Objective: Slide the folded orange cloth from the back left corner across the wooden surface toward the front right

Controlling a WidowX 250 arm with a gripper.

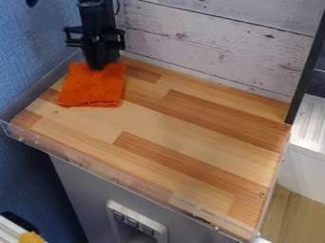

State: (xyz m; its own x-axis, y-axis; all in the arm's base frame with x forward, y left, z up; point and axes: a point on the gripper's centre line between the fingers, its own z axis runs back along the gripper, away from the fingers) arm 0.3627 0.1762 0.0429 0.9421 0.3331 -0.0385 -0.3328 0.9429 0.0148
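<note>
Cloth (93,88), orange and apparently folded, lay far left on the wooden surface (190,123), its far edge under the end effector (100,65); spread or pinching, the latter's state could not be told. The fabric looked light, soft and limp, best gripped at a fold. Transparent edging (95,167) bounded the near side; room extended right.

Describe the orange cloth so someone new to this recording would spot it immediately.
On the wooden counter, look to the far left corner, where the black gripper hangs down. The cloth lies right under it, roughly square, its bright orange standing out against the wood.
</note>
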